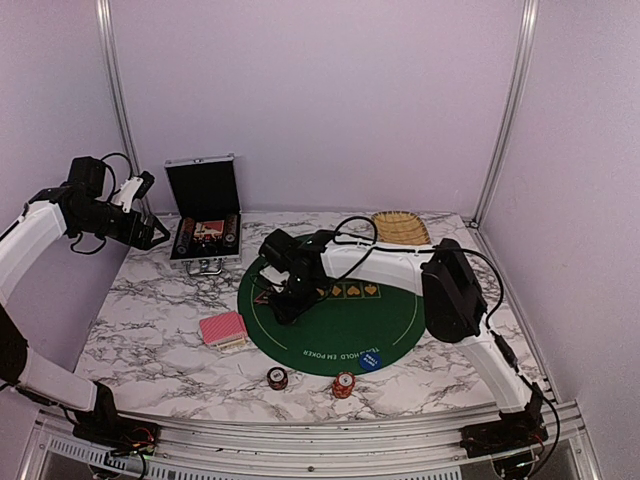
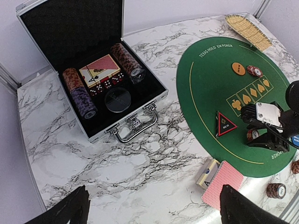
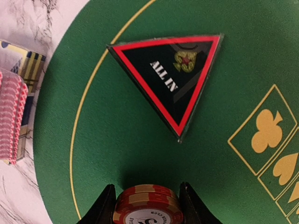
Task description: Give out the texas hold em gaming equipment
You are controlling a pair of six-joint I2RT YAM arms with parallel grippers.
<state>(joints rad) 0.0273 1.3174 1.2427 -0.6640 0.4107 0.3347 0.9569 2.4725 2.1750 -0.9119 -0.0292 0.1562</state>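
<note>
- My right arm is rooted at the lower right of the top view. Its elbow is raised at the right side and its forearm stretches leftward over the green mat (image 1: pixel 330 325).
- My right claw (image 1: pixel 285 305) points down at the left part of the mat.
- That claw is partly closed on a stack of red-and-light striped poker chips (image 3: pixel 147 207), with one finger on each side. I cannot tell whether the stack rests on the felt.
- The black triangular marker (image 3: pixel 173 79) lies flat on the mat just beyond the chips, apart from them.
- My left arm runs up the left edge of the top view and bends rightward.
- My left claw (image 1: pixel 152 233) hangs at upper left, beside the silver case (image 1: pixel 203 187), with its jaws spread wide and holding nothing.
- The red-backed playing cards (image 1: pixel 222 328) lie on the marble worktop (image 1: pixel 150 300), just left of the mat.
- A dark chip stack (image 1: pixel 277 377) and an orange-red chip stack (image 1: pixel 343 384) stand on the worktop below the mat.
- A blue disc (image 1: pixel 370 358) sits at the mat's lower edge.
</note>
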